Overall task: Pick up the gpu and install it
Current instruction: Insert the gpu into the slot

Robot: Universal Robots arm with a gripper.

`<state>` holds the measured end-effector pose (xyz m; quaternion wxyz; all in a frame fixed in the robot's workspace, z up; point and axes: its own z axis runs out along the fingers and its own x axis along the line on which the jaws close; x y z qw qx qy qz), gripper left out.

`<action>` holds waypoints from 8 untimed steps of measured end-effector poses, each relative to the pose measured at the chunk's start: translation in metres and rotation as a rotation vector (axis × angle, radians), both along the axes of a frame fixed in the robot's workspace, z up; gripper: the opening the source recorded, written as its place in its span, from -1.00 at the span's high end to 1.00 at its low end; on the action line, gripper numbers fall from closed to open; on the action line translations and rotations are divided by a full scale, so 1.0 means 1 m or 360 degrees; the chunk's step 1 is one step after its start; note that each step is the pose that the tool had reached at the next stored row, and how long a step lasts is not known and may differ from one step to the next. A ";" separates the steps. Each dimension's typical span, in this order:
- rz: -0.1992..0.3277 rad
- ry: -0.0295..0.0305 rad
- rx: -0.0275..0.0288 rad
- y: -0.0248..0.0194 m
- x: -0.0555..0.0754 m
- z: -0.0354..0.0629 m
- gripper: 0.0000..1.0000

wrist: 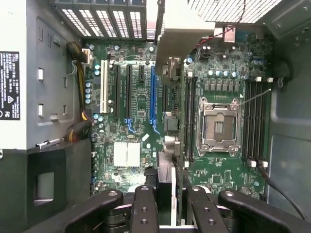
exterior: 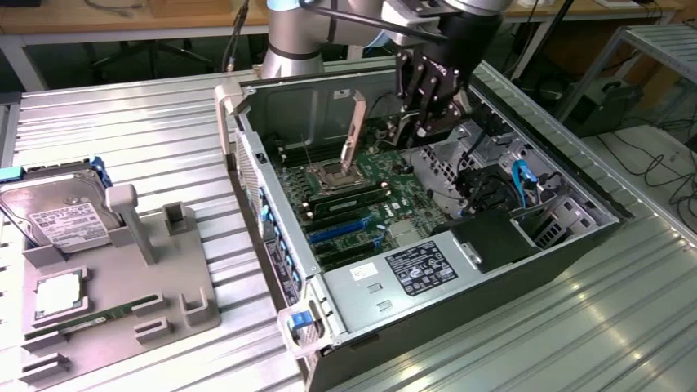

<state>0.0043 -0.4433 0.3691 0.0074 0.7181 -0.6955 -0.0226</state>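
Note:
My gripper (exterior: 433,91) hangs over the open computer case (exterior: 286,278), shut on the gpu (exterior: 406,124). The card hangs below the fingers (wrist: 145,206), edge-on above the motherboard (wrist: 228,170). Its long silver end bracket (exterior: 353,131) points down toward the board near the back wall of the case. In the wrist view the gpu (wrist: 165,182) runs as a thin dark strip from my gripper (wrist: 169,206) to the silver bracket (wrist: 177,36), just beside the blue expansion slot (wrist: 152,92). It is above the board and not seated.
An open processor socket (wrist: 218,126) and dark memory slots (wrist: 255,121) lie beside the card. The power supply (exterior: 419,268) and black cables (exterior: 490,192) fill the near end of the case. At the exterior view's left, a hard drive (exterior: 55,214) and a grey fixture (exterior: 120,278) sit on the table.

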 end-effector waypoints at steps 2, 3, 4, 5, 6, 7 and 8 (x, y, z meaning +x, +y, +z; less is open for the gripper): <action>0.0000 -0.00013 -0.00001 0.0000 -0.007 -0.0032 0.44; 0.0000 -0.00024 -0.00001 0.0000 -0.010 -0.0046 0.44; 0.0000 -0.00030 -0.00001 0.0000 -0.013 -0.0063 0.44; -0.0002 -0.00033 0.00000 0.0001 -0.015 -0.0083 0.44; -0.0003 -0.00033 -0.00001 0.0002 -0.018 -0.0100 0.44; -0.0004 -0.00034 -0.00001 0.0002 -0.019 -0.0118 0.44; -0.0004 -0.00034 -0.00002 0.0002 -0.020 -0.0136 0.44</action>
